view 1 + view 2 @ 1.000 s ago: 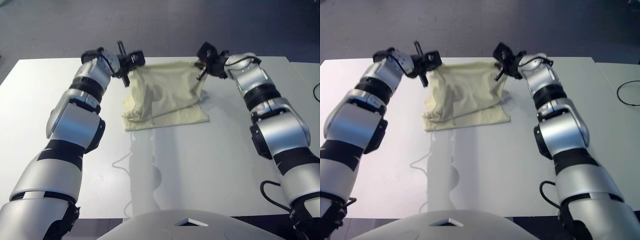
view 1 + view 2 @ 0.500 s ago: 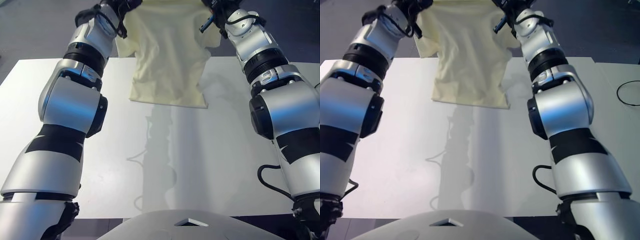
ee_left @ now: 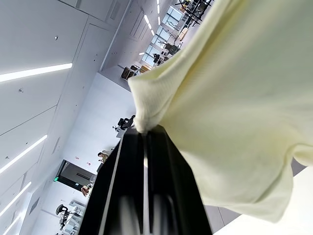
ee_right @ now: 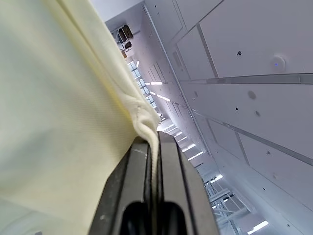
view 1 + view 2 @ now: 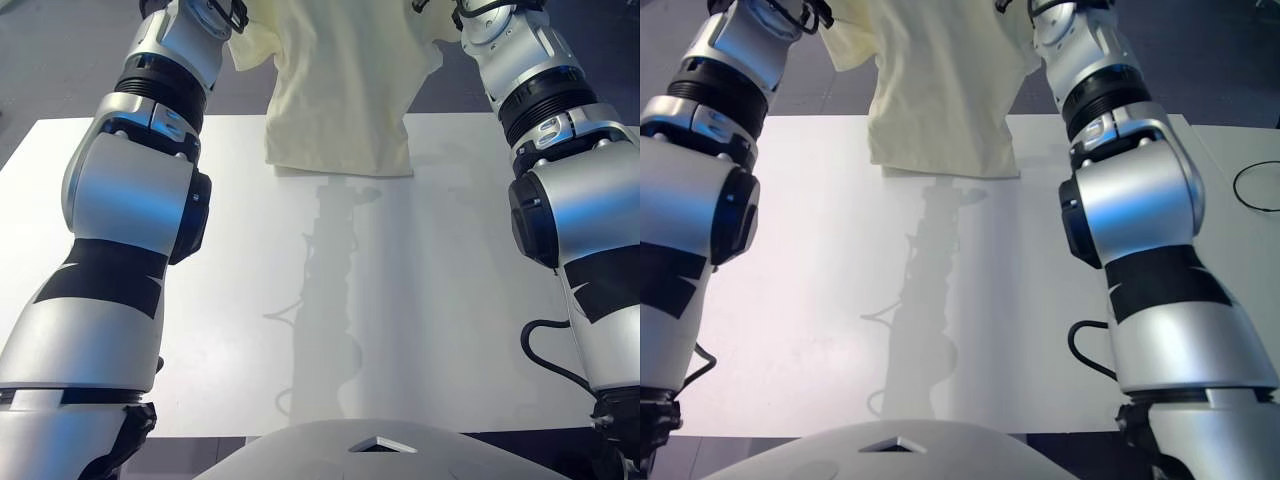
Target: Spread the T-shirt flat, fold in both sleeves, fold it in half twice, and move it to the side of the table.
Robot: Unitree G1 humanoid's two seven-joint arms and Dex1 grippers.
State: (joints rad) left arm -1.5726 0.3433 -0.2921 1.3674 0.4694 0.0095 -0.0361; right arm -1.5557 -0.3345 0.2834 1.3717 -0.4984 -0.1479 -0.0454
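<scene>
The pale yellow T-shirt (image 5: 340, 90) hangs in the air over the far half of the white table (image 5: 430, 300), its bottom hem just above or brushing the tabletop. Both arms are raised high at the far side. My left gripper (image 3: 145, 139) is shut on one upper edge of the T-shirt (image 3: 234, 98). My right gripper (image 4: 152, 147) is shut on the other upper edge of the T-shirt (image 4: 54, 112). A short sleeve (image 5: 252, 45) dangles by the left arm.
An arm's shadow runs down the middle of the table. A black cable loop (image 5: 1258, 185) lies on a neighbouring surface to the right. Dark floor lies beyond the table's far edge.
Both arms have risen, lifting the T-shirt from a crumpled heap on the table until it hangs full length; the hem has moved toward the far edge.
</scene>
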